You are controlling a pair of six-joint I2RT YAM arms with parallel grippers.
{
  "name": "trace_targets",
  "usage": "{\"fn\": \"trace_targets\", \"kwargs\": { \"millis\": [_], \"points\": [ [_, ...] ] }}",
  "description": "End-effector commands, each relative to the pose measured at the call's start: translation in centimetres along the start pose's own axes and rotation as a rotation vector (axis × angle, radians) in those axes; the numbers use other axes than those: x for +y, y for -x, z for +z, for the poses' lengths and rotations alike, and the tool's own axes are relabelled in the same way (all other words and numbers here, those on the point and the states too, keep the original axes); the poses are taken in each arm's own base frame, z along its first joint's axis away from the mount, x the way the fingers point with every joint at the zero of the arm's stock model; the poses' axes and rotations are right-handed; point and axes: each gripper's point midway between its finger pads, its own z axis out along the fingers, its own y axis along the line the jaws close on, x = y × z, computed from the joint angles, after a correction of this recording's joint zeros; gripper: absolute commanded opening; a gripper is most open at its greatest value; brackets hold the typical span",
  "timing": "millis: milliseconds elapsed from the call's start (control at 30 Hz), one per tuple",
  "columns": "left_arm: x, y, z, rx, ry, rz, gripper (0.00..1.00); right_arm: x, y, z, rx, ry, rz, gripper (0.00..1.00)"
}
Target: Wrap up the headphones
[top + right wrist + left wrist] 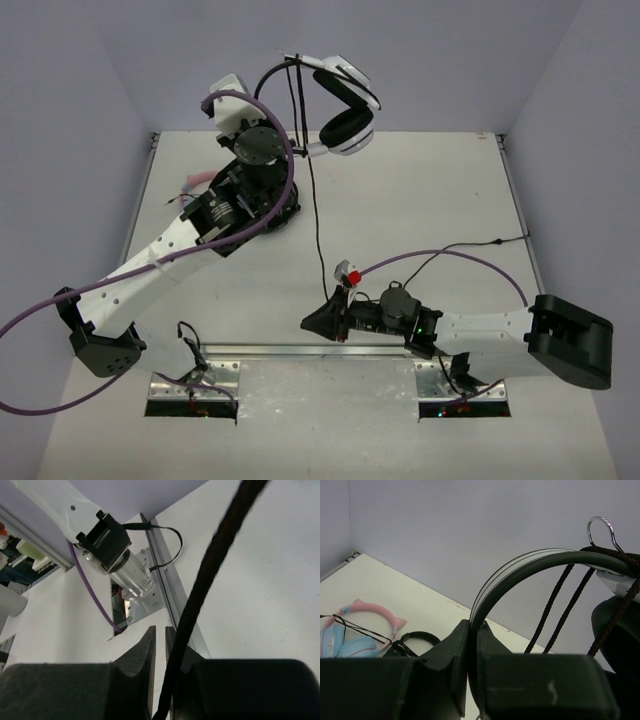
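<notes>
Pale tabletop [420,200], grey walls: slack should be taken up before the black cable [215,550] is looped around the white headphones [348,125], which are held aloft, headband [530,560] clamped in the left hand [474,627]. Below that hand, the cable is seen against the right hand [160,630], jaws narrowly parted.

Headphones [345,105]: aloft over the far edge of the desk [420,200], headband between the fingers of the left end effector [472,635]. Cable [317,220] — hangs from the headphones and runs nearward along the desk's middle to the right end effector [315,322], just behind the metal rail [320,350]. Cat-ear headphones [357,627] — on the desk, left of the left arm; black headphones [417,640] just beside them.
</notes>
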Motion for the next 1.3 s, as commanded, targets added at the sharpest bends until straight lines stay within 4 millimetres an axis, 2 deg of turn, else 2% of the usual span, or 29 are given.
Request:
{"fn": "trace_targets", "kwargs": {
  "millis": [0,133,200,333,367,400,433,467,500,533,600,633,667,700,733,767,800,833,867,900,933,967,1000,1033,1067,1100,1133,1167,1267],
  "points": [
    [0.4,4.6,-0.1,-0.084,0.054,-0.27,0.0,0.8,-0.3,-0.1,-0.008,-0.005,-0.01,0.12],
    [0.8,4.1,-0.2,-0.079,0.072,-0.268,0.0,2.8,-0.6,0.4,0.01,0.058,-0.029,0.14],
    [1.0,4.3,-0.2,-0.085,0.078,-0.26,0.0,3.4,-0.5,0.7,0.014,0.068,-0.044,0.02],
    [1.7,4.1,0.0,-0.106,0.102,-0.218,0.0,4.3,-2.0,0.3,0.061,0.065,-0.08,0.01],
    [2.0,4.0,0.1,-0.109,0.107,-0.191,0.0,4.6,-1.1,0.4,0.043,0.047,-0.093,0.01],
    [2.4,3.4,0.4,-0.111,0.118,-0.173,0.0,5.7,-1.8,0.3,0.072,0.057,-0.112,0.01],
    [2.5,3.0,0.6,-0.11,0.118,-0.159,0.0,4.9,-2.7,0.1,0.115,-0.003,-0.165,0.01],
    [2.9,2.7,0.8,-0.111,0.128,-0.145,0.0,6.0,-1.6,0.4,0.103,-0.003,-0.189,0.01],
    [3.2,1.2,1.0,-0.101,0.131,-0.11,0.0,6.7,-2.6,-0.1,0.16,0.0,-0.236,0.01],
    [3.3,0.9,1.0,-0.099,0.12,-0.112,0.0,7.9,-0.9,0.4,0.14,0.005,-0.258,0.01],
    [3.6,-0.8,1.0,-0.083,0.105,-0.089,0.01,9.5,0.1,0.2,0.161,0.028,-0.308,0.01],
    [4.1,-2.6,0.9,-0.067,0.097,-0.09,0.01,9.5,-0.2,-0.2,0.216,0.021,-0.336,0.01],
    [4.5,-3.7,0.8,-0.05,0.094,-0.072,0.0,10.8,1.9,0.1,0.192,0.036,-0.344,0.01],
    [4.8,-4.6,0.7,-0.036,0.082,-0.065,0.0,10.8,2.2,-0.6,0.219,0.032,-0.383,0.01],
    [5.3,-6.5,0.5,-0.009,0.065,-0.062,0.0,11.0,3.1,-0.8,0.211,0.03,-0.4,0.01],
    [5.5,-7.5,0.3,0.01,0.045,-0.049,0.0,11.0,5.5,-0.9,0.164,-0.015,-0.415,0.01],
    [5.7,-8.0,0.0,0.027,0.011,-0.053,0.0,10.4,6.3,-1.8,0.174,-0.049,-0.454,0.01],
    [6.3,-10.2,-0.3,0.06,-0.01,-0.016,0.01,10.4,7.2,-2.2,0.175,-0.06,-0.477,0.01],
    [6.5,-11.0,-0.6,0.073,-0.033,-0.008,0.0,11.3,9.8,-2.5,0.131,-0.065,-0.494,0.01],
    [6.5,-11.6,-1.0,0.089,-0.068,-0.002,0.0,10.3,10.5,-3.2,0.164,-0.121,-0.555,0.01],
    [7.3,-13.9,-1.4,0.112,-0.085,0.057,0.0,11.2,13.6,-3.5,0.12,-0.14,-0.573,0.01],
    [7.6,-15.1,-1.6,0.132,-0.098,0.075,0.0,11.2,14.8,-3.7,0.122,-0.164,-0.6,0.01],
    [7.5,-16.5,-2.0,0.165,-0.138,0.091,0.0,9.7,15.5,-4.5,0.157,-0.245,-0.663,0.01],
    [7.4,-17.7,-2.5,0.183,-0.163,0.109,0.0,10.1,18.0,-4.5,0.129,-0.283,-0.675,0.01],
    [8.5,-19.9,-3.0,0.212,-0.17,0.155,0.0,8.8,18.6,-5.1,0.165,-0.341,-0.693,0.01],
    [8.5,-21.3,-3.4,0.239,-0.196,0.176,0.01,8.2,19.5,-5.3,0.176,-0.37,-0.723,0.01],
    [8.7,-22.4,-4.0,0.258,-0.209,0.185,0.0,8.4,21.4,-5.4,0.157,-0.384,-0.713,0.01],
    [9.3,-23.8,-4.5,0.28,-0.217,0.213,0.0,7.3,22.5,-5.8,0.155,-0.423,-0.709,0.01],
    [9.0,-25.8,-5.8,0.325,-0.282,0.241,0.0,5.4,24.4,-7.0,0.174,-0.508,-0.725,0.01]
  ]
}}
